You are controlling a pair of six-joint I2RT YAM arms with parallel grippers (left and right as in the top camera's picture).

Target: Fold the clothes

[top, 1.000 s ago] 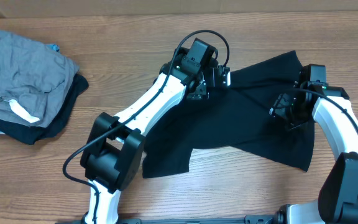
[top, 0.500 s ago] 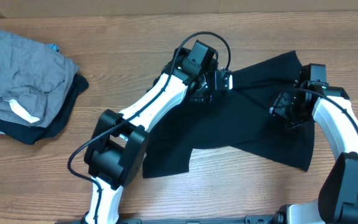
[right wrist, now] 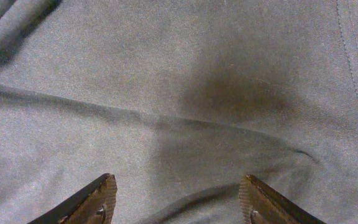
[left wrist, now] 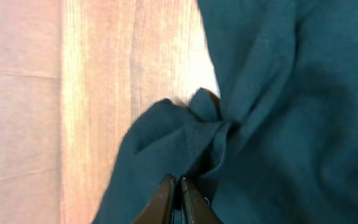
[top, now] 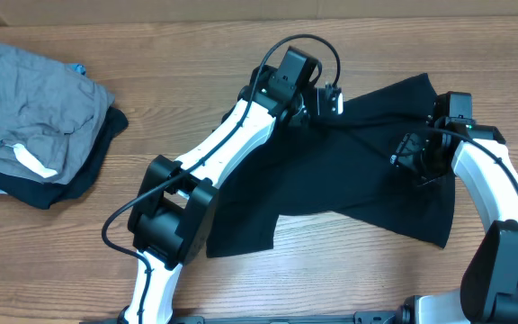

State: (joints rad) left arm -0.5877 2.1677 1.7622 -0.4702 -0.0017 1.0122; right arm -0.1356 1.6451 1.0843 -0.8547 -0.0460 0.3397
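**Inspector:** Where lay the shirt [top: 349,180]?

**Examiner:** Spread, rumpled, on the worktop [top: 196,54]'s right side. Judged soft, light and limp; best taken at its edges. Left pincer [left wrist: 177,182] was clamped on a bunch of it. Right pincer [right wrist: 178,180] stood wide over it.

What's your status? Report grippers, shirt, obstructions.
Left gripper shut on black T-shirt, fabric bunched. Right gripper open above shirt. Grey garment far left, apart, nothing blocking.
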